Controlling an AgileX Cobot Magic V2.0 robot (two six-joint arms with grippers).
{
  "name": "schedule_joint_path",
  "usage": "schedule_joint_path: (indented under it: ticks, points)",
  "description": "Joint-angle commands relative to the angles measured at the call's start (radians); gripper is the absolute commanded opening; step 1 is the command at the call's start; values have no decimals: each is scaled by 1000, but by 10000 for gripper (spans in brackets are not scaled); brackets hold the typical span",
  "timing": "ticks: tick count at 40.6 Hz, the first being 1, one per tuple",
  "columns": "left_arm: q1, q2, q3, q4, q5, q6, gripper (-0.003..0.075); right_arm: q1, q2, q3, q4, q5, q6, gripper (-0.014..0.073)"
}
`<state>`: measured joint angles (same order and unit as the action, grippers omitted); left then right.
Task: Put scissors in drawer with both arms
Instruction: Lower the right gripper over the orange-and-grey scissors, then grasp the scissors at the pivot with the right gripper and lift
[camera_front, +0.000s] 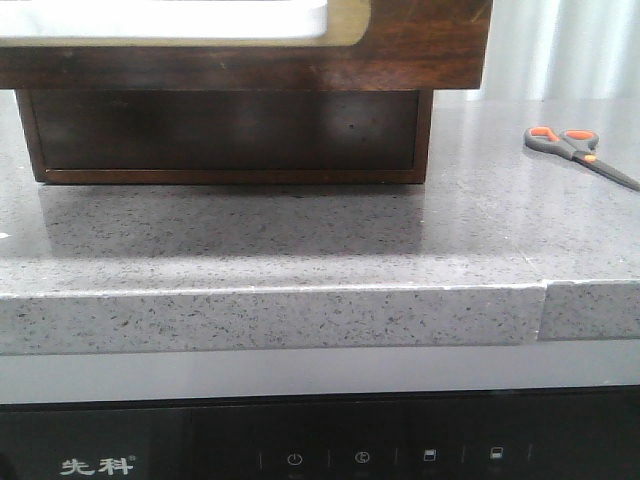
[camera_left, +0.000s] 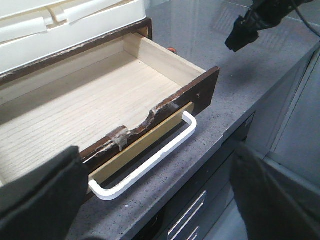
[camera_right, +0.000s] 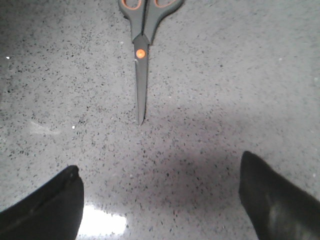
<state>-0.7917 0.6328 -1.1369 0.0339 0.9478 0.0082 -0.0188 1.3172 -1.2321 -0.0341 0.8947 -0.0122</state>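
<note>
The scissors (camera_front: 578, 149) lie flat and closed on the speckled grey countertop (camera_front: 300, 240), near its right edge and well apart from the drawer. The handles are grey with orange inner loops, an orange pivot dot shows in the right wrist view (camera_right: 141, 53), and the slim grey blades taper to one point. In the front view the handles point left and the blades run right and slightly toward the front edge.

The drawer (camera_left: 100, 100) is pulled out and open over the countertop. Its dark-brown front is chipped and worn along the top edge, apparently around a notch, and carries a white bar handle (camera_left: 150, 160). The pale wood interior holds nothing.
</note>
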Motion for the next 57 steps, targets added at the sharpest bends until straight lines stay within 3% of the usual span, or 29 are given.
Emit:
schedule_joint_path:
  ticks: [1,13,25,50,57]
  points:
    - [-7,10,-30,-7,-81,-8,564,-6,67,-109,9,20,-35,647]
    - [-7,10,-30,-7,-81,-8,564,-6,312,-322,110,144,-107,637]
    - [-7,10,-30,-7,-81,-8,564,-6,514,-500,111,190,-107,468]
    - [-7,10,-30,-7,-81,-8,564,-6,777,-776,131,284,-107,463]
    - [-7,10,-30,-7,-81,-8,564,-6,787,-792,131,297,-107,298]
